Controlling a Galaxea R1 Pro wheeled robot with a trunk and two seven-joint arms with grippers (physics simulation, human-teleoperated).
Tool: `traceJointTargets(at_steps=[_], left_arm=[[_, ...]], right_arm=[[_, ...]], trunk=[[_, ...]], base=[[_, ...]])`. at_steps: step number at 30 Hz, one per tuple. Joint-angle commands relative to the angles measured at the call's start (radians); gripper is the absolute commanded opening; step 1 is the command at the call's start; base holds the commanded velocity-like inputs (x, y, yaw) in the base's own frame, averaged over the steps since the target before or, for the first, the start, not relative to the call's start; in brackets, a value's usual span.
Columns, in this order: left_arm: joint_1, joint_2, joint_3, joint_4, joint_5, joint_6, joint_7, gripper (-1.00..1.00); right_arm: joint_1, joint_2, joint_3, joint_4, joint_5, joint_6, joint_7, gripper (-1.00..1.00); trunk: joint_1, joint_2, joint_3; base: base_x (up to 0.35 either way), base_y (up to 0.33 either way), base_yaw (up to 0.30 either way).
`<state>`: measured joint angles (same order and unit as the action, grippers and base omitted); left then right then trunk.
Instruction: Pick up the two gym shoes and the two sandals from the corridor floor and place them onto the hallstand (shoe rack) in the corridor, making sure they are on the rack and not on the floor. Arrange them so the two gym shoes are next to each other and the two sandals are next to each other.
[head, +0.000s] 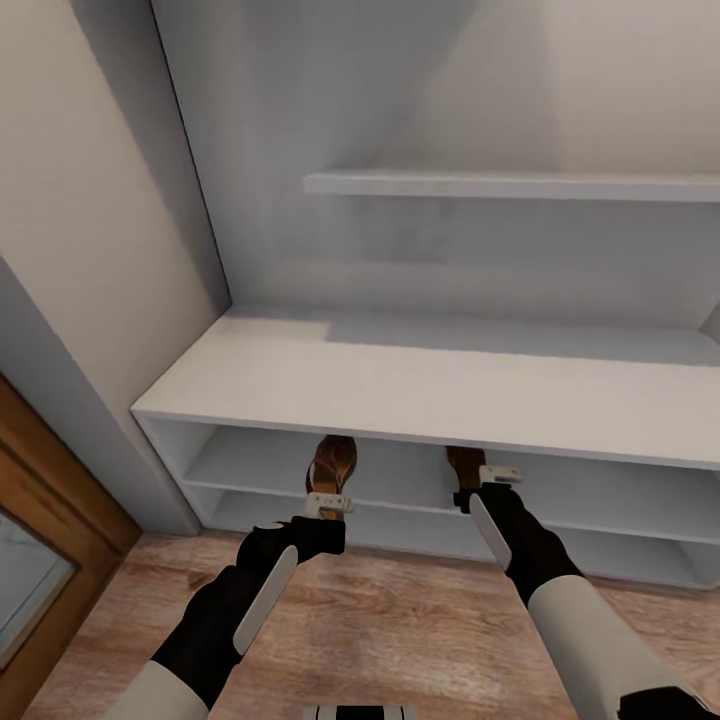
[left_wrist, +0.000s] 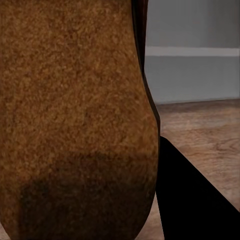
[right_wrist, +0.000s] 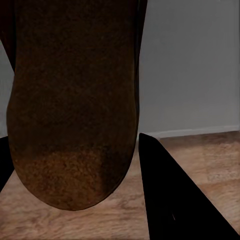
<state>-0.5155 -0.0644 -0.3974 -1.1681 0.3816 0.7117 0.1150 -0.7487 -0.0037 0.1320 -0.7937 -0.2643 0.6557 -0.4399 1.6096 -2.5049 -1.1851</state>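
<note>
My left gripper (head: 328, 503) is shut on a brown sandal (head: 332, 464), which stands up from the fingers in front of the upper open shelf of the white hallstand (head: 420, 385). My right gripper (head: 487, 478) is shut on the other sandal (head: 465, 464), whose far end is hidden under the hallstand's top edge. Close up, the left wrist view has the tan footbed (left_wrist: 75, 120) beside a dark finger (left_wrist: 192, 200). In the right wrist view the darker sandal (right_wrist: 75, 105) sits beside a finger (right_wrist: 175, 200). The gym shoes are out of view.
Wood-plank corridor floor (head: 400, 620) lies under both arms. A white floating shelf (head: 500, 185) hangs on the wall above the hallstand. A wooden door frame with glass (head: 40, 530) stands at the left, next to a grey wall corner.
</note>
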Motion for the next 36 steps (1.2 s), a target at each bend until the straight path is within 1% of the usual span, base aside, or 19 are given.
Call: traceJointTargets(at_steps=[1, 4, 17, 22, 26, 27, 28, 31, 36], left_arm=[[0.0, 0.0, 0.0, 0.0, -0.003, 0.0, -0.002, -1.0], [0.0, 0.0, 0.0, 0.0, -0.003, 0.0, -0.002, -1.0], [0.0, 0.001, 0.0, 0.0, -0.003, 0.002, -0.002, -1.0], [0.0, 0.001, -0.001, 0.001, -0.003, 0.003, -0.002, -1.0], [0.0, 0.001, -0.001, 0.001, -0.003, 0.003, -0.002, -1.0], [0.0, 0.001, -0.001, 0.001, -0.003, 0.003, -0.002, -1.0], [0.0, 0.001, -0.001, 0.001, -0.003, 0.002, -0.002, -1.0], [0.001, 0.001, -0.002, 0.001, -0.003, 0.002, -0.002, -1.0], [0.001, 0.001, -0.002, 0.001, -0.003, 0.001, -0.002, -1.0]], right_arm=[[-0.001, 0.0, -0.005, 0.002, -0.005, -0.002, -0.002, -1.0], [-0.006, 0.0, -0.02, 0.009, -0.006, -0.002, -0.002, -1.0], [-0.013, -0.001, -0.028, 0.026, -0.006, -0.002, -0.002, -1.0], [-0.049, -0.001, -0.03, 0.095, -0.009, -0.005, -0.003, -1.0], [-0.068, -0.002, -0.031, 0.127, -0.011, -0.016, -0.002, -1.0], [-0.071, -0.002, -0.037, 0.131, -0.011, -0.017, -0.002, -1.0], [-0.073, -0.001, -0.059, 0.135, -0.011, -0.019, -0.002, -1.0], [-0.074, -0.001, -0.087, 0.137, -0.01, -0.02, -0.002, -1.0], [-0.075, -0.001, -0.103, 0.139, -0.009, -0.021, -0.001, -1.0]], trunk=[[0.0, 0.0, 0.0], [0.0, 0.0, 0.0], [0.0, 0.0, 0.0], [0.0, 0.0, 0.0], [0.0, 0.0, 0.0], [0.0, 0.0, 0.0], [0.0, 0.0, 0.0], [0.0, 0.0, 0.0], [0.0, 0.0, 0.0]], base=[[0.03, 0.014, 0.0], [0.013, 0.006, 0.0], [0.076, 0.08, 0.0], [0.011, 0.01, 0.0], [0.002, 0.002, 0.0], [0.0, 0.0, 0.0], [0.0, 0.0, 0.0], [0.0, 0.0, 0.0], [0.0, 0.0, 0.0]])
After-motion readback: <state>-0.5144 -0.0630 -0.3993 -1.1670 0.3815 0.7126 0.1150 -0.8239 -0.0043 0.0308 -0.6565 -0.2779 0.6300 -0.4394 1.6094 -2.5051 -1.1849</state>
